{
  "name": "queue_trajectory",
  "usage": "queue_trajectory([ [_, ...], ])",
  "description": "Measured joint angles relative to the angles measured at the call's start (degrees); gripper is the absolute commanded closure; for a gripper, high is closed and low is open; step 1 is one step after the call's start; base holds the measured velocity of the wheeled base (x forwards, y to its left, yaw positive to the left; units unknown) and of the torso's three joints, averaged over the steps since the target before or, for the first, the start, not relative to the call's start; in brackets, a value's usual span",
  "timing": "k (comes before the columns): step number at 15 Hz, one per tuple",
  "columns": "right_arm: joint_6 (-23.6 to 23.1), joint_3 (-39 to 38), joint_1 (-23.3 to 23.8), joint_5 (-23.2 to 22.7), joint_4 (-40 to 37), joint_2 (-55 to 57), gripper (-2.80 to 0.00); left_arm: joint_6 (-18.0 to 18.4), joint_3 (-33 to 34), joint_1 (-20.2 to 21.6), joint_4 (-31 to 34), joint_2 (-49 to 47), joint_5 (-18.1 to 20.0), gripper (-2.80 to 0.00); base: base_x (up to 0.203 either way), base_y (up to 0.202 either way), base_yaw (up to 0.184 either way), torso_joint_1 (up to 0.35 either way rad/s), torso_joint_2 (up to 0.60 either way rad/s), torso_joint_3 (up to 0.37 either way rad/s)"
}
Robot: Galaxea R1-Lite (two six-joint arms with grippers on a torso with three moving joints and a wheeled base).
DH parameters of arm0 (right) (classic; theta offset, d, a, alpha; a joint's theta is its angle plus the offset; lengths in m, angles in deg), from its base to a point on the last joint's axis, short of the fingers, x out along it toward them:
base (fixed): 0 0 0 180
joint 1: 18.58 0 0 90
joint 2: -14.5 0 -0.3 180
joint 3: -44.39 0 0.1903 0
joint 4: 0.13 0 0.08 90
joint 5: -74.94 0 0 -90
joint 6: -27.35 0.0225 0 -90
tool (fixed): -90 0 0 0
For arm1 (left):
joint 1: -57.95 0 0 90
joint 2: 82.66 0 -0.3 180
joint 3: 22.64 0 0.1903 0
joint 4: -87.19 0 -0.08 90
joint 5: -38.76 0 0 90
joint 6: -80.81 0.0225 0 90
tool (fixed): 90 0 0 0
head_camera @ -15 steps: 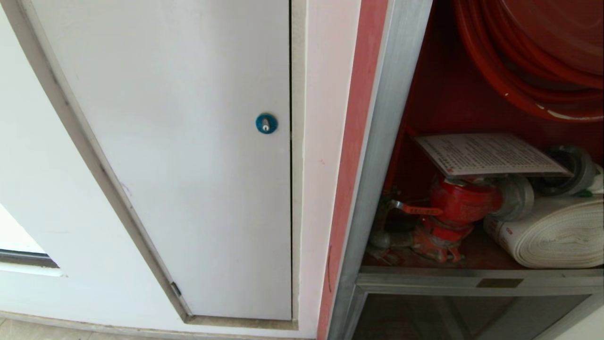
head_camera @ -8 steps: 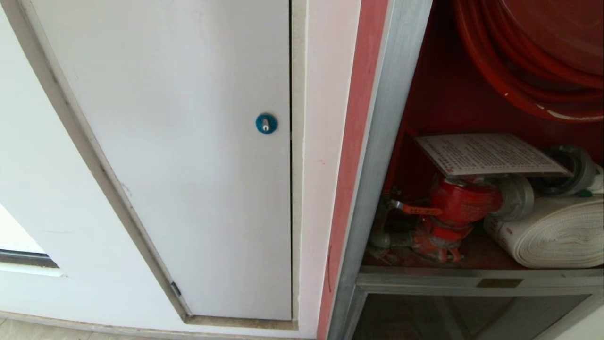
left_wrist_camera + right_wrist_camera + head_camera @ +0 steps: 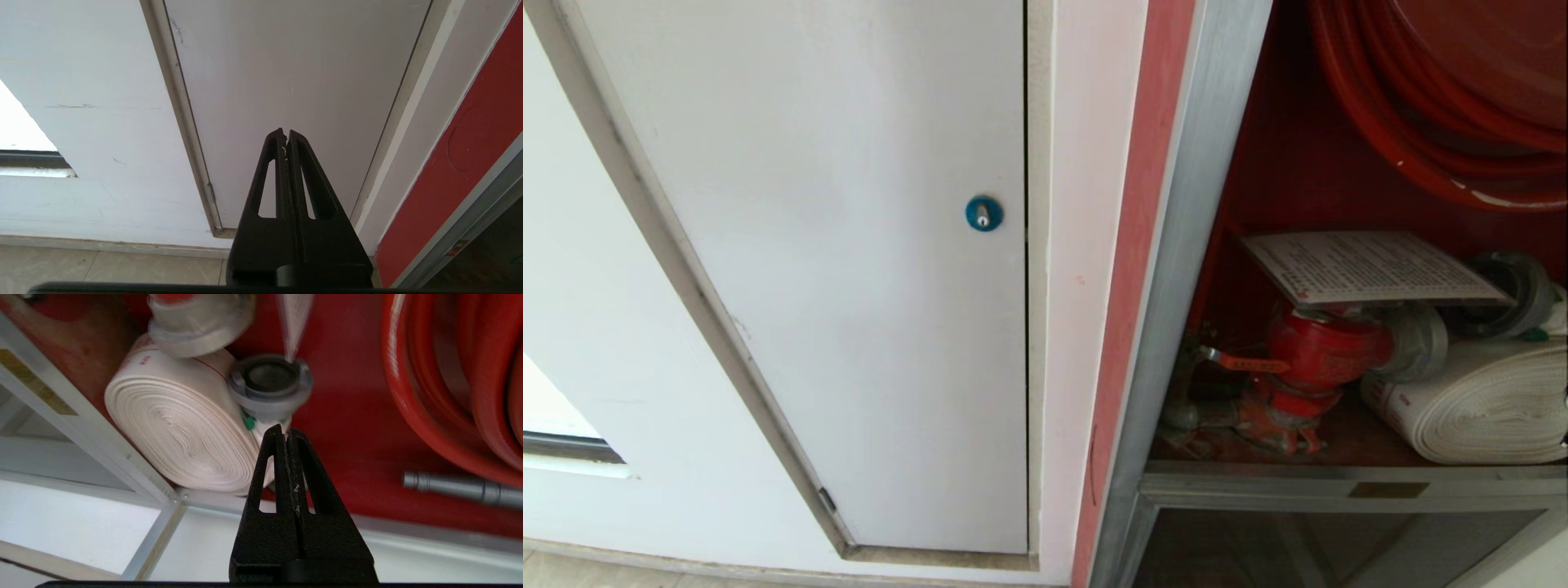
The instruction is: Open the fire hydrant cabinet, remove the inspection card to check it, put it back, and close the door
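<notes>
Cabinet frame (image 3: 1192, 245) brushed aluminium; rolled hose (image 3: 179, 437) woven white cloth; reel hose (image 3: 1421, 122) glossy red; panel (image 3: 849, 245) matt white

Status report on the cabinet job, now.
Left gripper shut, parked facing the white panel. Right gripper shut, empty, before the rolled hose. Inspection card lying atop the red valve. Path clear.

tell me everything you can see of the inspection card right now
The inspection card is a white sheet densely printed with small text, a bit of red at its near left corner. It lies roughly flat, slightly tilted, inside the open fire hydrant cabinet, resting on top of the red valve, its right end near the grey hose coupling. Nothing grips it. Its print is too small to read.
</notes>
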Motion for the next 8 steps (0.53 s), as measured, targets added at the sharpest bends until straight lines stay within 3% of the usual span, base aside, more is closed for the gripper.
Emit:
queue_trajectory([
  [8, 1.0, -5.6, 1.0, -2.2, 8.1, 0.7, 0.00, 0.0, 0.0, 0.0, 0.0, 0.0, 0.0, 0.00, 0.000, 0.000, 0.000, 0.000, 0.00, 0.000],
])
